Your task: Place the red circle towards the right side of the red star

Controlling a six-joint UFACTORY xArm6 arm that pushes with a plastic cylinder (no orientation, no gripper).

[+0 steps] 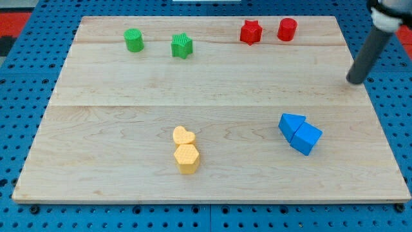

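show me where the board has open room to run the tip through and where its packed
The widest free patch is mid-board, between the green star above and the yellow pair below. The view's left side under the green cylinder is also bare. It is tight between the red star and red circle, and around the touching blue blocks. My tip sits right.

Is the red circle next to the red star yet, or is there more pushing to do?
It looks done: the red circle sits just to the view's right of the red star, with a small gap between them, near the view's top. Nothing is being pushed now; my tip is off at the view's right edge, below and right of the circle, touching no block. Little seems left, unless you want them closer.
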